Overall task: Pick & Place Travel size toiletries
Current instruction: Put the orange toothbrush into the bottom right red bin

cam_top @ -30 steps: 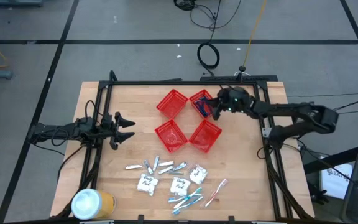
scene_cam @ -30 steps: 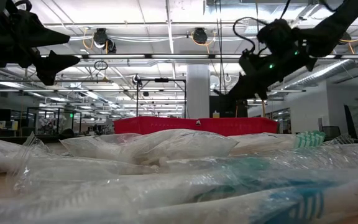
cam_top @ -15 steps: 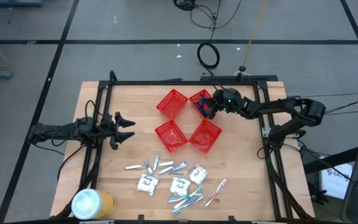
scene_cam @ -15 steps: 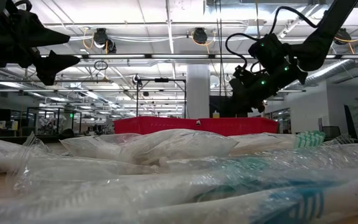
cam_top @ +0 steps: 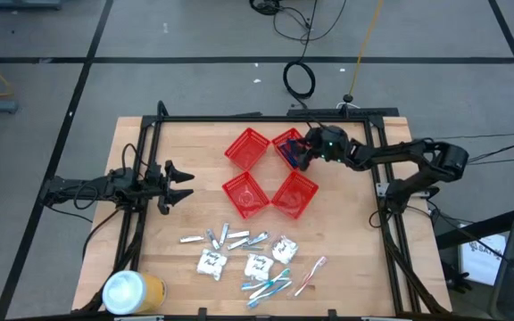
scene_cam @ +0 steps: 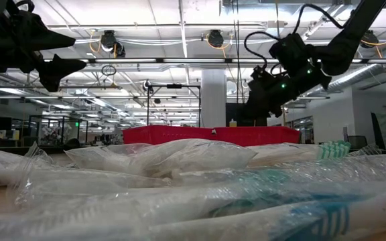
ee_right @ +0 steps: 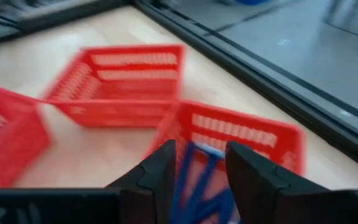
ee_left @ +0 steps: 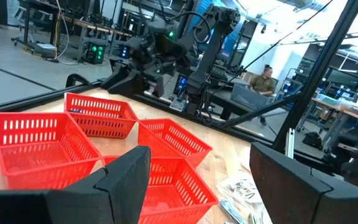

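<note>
The travel size toiletries lie loose on the near half of the table: white sachets (cam_top: pixel 211 263), silvery tubes (cam_top: pixel 226 237) and pastel toothbrushes (cam_top: pixel 270 287). Dark blue razors (ee_right: pixel 194 180) lie in the far right red basket (cam_top: pixel 286 135). My right gripper (cam_top: pixel 298 153) hangs open just above that basket, its fingers (ee_right: pixel 160 171) on either side of the razors in the right wrist view, touching nothing that I can see. My left gripper (cam_top: pixel 184 181) waits open over the table's left part, well above the wood.
Four red mesh baskets sit together in the far middle of the table: far left (cam_top: pixel 246 147), near left (cam_top: pixel 244 194), near right (cam_top: pixel 294 192). A yellow can with a white lid (cam_top: pixel 132 292) stands at the near left corner. A black frame (cam_top: pixel 239 119) borders the table.
My right gripper has moved a little toward the table's left edge and has come down over the far right basket, and is still moving. The left arm and the loose toiletries have kept still.
</note>
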{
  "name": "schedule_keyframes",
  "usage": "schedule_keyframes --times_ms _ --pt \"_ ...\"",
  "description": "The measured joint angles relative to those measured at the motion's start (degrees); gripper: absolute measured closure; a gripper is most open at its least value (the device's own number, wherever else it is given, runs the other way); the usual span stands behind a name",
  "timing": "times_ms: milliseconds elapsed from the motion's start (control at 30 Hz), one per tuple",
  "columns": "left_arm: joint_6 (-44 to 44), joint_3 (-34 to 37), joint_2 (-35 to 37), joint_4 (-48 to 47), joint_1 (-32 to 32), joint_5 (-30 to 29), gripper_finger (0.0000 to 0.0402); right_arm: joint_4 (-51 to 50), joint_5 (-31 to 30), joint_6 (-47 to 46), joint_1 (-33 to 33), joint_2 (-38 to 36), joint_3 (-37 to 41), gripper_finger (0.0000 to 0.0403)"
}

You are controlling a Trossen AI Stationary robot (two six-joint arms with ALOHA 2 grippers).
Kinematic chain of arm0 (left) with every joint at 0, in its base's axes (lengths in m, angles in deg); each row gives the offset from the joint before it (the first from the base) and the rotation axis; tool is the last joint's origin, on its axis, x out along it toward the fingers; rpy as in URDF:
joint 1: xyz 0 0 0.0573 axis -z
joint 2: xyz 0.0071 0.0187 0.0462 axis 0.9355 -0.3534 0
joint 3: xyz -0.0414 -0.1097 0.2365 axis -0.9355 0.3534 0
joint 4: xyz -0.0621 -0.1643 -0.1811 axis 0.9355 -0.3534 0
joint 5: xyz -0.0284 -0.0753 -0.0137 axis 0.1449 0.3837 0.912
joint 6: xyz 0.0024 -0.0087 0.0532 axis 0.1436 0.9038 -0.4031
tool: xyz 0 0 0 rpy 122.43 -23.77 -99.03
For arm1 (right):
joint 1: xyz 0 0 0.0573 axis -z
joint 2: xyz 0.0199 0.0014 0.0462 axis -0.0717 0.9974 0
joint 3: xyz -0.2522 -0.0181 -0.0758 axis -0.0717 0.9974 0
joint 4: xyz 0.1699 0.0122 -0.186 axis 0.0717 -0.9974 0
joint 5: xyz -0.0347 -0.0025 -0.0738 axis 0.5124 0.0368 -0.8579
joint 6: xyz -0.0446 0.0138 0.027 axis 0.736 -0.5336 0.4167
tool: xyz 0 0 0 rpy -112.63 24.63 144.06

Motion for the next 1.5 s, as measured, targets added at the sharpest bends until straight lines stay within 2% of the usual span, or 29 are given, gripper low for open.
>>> schedule_keyframes --times_ms 233,467,700,967,1500 --pt "0.01 0.0 0.0 0.0 0.0 0.01 0.0131 -1.79 13.18 0.0 -3.18 -9.48 0.0 0.0279" --pt "0.01 0.0 0.01 0.0 0.01 0.0 0.0131 -8.79 19.0 0.01 -12.19 -21.04 0.0 0.029" --pt "0.0 0.0 0.0 0.0 0.0 -0.01 0.0131 -11.95 19.01 -4.74 -26.47 -25.03 0.0 0.0297" --pt "0.01 0.0 0.0 0.0 0.0 -0.01 0.0131 -9.75 18.81 -1.51 -41.43 -25.12 0.0 0.0307" --pt "0.01 0.0 0.0 0.0 0.0 -0.01 0.0131 -10.23 18.77 -1.05 -54.48 -25.12 0.0 0.031"
